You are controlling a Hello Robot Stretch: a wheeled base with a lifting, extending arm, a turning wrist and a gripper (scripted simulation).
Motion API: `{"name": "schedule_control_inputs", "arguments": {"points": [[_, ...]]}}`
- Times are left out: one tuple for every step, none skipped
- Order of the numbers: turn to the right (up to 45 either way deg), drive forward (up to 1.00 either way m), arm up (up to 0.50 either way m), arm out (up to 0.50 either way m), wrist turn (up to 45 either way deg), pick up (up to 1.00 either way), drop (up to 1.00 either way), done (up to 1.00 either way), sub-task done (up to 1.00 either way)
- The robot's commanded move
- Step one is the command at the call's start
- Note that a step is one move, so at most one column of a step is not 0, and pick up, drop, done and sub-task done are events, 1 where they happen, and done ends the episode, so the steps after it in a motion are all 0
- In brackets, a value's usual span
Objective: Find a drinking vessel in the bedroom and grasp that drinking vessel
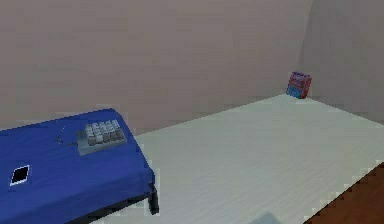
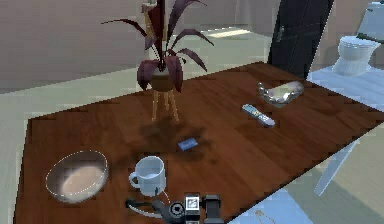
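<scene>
A white mug (image 2: 149,175) with a handle stands upright on the dark wooden table (image 2: 230,150), near its front edge in the arm side view. Just below the mug, my gripper (image 2: 143,206) shows at the picture's bottom edge, its dark body to the left of two white marked squares (image 2: 178,212). The fingers lie close to the mug's base. With the mug standing on the table right there, I cannot tell whether the gripper holds anything.
On the table: a pale bowl (image 2: 77,175), a potted red-leaved plant (image 2: 160,75), a small blue thing (image 2: 188,145), a remote (image 2: 258,115), a metallic dish (image 2: 281,93). Beyond are a dark door (image 2: 300,35) and a toilet (image 2: 357,50). Ahead, a blue bed (image 1: 70,175) carries a grey keypad (image 1: 103,134) and a phone (image 1: 20,175); a red-blue box (image 1: 298,85) stands by the wall.
</scene>
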Motion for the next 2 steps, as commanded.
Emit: {"name": "schedule_control_inputs", "arguments": {"points": [[0.0, 0.00, 0.10, 0.00, 0.0, 0.00, 0.00, 0.00, 0.00], [0.0, 0.00, 0.00, 0.00, 0.0, 0.00, 0.00, 1.00, 0.00]]}}
